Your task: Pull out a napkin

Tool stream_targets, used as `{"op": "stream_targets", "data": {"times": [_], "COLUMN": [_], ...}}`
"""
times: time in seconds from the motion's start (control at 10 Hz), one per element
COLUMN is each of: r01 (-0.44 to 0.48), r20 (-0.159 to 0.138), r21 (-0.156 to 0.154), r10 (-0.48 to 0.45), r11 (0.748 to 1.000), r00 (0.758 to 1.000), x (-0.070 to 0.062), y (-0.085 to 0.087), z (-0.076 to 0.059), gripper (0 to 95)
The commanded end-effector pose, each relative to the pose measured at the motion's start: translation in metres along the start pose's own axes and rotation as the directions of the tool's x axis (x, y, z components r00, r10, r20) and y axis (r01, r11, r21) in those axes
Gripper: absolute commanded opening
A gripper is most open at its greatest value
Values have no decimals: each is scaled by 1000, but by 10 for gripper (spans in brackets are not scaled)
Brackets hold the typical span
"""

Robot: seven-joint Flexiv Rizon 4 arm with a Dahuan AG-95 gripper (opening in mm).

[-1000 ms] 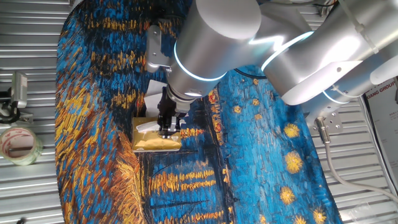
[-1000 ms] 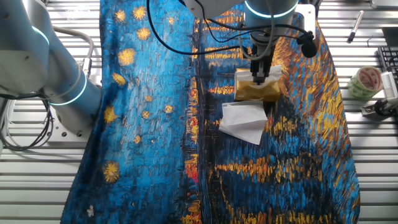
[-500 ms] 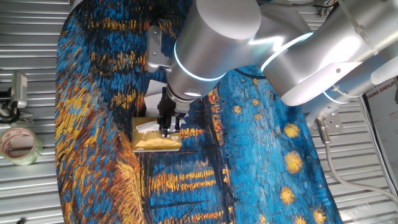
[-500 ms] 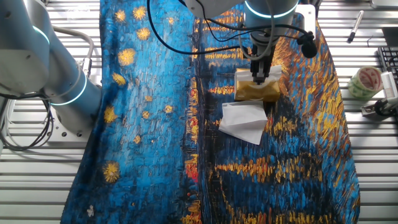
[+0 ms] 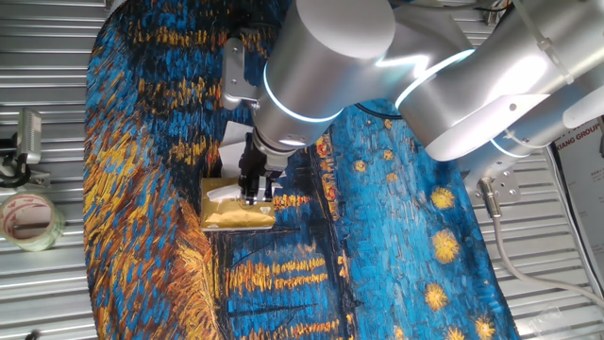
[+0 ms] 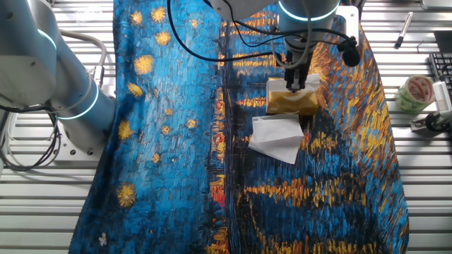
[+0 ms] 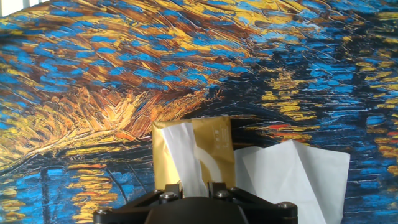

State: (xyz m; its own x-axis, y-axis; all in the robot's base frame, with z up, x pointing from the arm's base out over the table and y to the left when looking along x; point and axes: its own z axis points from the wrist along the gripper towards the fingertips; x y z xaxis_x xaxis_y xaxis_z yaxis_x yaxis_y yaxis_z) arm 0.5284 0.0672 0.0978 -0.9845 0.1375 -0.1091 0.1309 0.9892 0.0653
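The gold tissue pack lies on the painted cloth, also in the other fixed view and the hand view. The napkin, a creased white sheet, sticks out of the pack's top. My gripper stands straight down on the pack, also seen in the other fixed view. In the hand view my gripper has the napkin running between its two fingers, and the jaws press on it from both sides.
A flatter white sheet lies on the cloth beside the pack, also in the hand view. A tape roll sits on the metal slats off the cloth. A pen lies on the slats.
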Motion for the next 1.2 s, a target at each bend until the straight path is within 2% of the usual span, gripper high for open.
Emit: {"op": "stream_targets", "data": {"times": [0.1,0.9,1.2], "r01": [-6,-12,-7], "r20": [-4,-6,-21], "r21": [1,7,7], "r10": [6,12,7], "r11": [1000,1000,1000], "r00": [1000,1000,1000], "x": [0,0,-1], "y": [0,0,0], "z": [0,0,-7], "gripper": [0,0,0]}}
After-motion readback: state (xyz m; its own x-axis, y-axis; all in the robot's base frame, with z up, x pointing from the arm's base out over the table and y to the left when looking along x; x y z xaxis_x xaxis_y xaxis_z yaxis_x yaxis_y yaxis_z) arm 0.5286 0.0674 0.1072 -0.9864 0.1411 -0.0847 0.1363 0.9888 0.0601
